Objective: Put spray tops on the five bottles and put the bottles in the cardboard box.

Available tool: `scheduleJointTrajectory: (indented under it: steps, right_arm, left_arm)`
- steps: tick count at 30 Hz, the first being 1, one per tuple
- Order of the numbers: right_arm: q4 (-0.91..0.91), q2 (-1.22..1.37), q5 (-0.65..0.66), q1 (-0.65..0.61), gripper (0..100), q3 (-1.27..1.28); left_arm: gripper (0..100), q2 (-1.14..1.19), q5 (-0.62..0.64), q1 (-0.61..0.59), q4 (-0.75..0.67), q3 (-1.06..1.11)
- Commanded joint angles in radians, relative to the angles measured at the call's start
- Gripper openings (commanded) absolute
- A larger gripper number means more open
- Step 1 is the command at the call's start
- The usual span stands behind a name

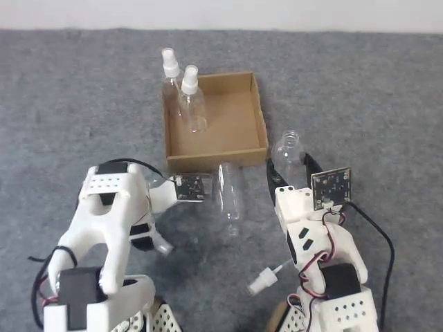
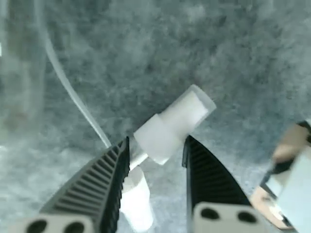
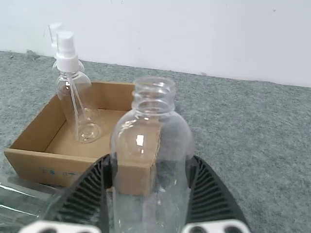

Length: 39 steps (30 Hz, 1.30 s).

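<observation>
**Operator:** Where does the top sit against my left jaws?

**Spotter:** Your left gripper (image 2: 156, 140) has a spray top (image 2: 170, 131) lying on the carpet between its open jaws, one jaw on each side. The top is tilted, and its thin dip tube (image 2: 68, 82) curves away over the grey carpet (image 2: 233, 58).

**Operator:** And my right?

**Spotter:** Your right gripper (image 3: 150, 159) is closed around the body of an open bottle (image 3: 151, 141). The bottle is upright, its neck is bare, and it is just beside the box's near right corner.

**Operator:** What's loose on the carpet?

**Spotter:** Another loose spray top (image 1: 266, 280) lies by your right arm's base. Farther out, a lying bottle (image 1: 229, 197) rests on its side between your arms, just in front of the box.

**Operator:** And the box?

**Spotter:** The cardboard box (image 1: 259, 117) holds one capped bottle (image 1: 192, 104), standing upright near its far left corner. A second capped bottle (image 1: 169, 69) stands right at that corner, and I cannot tell whether it is inside or just outside.

**Operator:** Any writing?

**Spotter:** There is faint blue print (image 3: 48, 171) on the box's front wall, too small to read.
</observation>
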Motion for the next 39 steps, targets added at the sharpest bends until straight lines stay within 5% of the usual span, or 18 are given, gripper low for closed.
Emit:
scheduleJointTrajectory:
  steps: [1, 25, 34, 39]
  right_arm:
    - [-0.024, -0.024, -0.003, 0.008, 0.9, -0.012]
    - [-0.024, -0.024, -0.003, 0.008, 0.9, -0.012]
    - [-0.024, -0.025, -0.003, 0.01, 0.9, -0.012]
    - [-0.024, -0.025, -0.003, 0.01, 0.9, -0.012]
  left_arm:
    - [16, -0.014, -0.009, 0.002, -0.064, 0.018]
    - [18, -0.012, 0.315, 0.218, -0.135, -0.048]
    - [22, -0.011, 0.308, 0.222, -0.051, -0.148]
    - [21, -0.003, 0.201, 0.224, -0.058, -0.113]
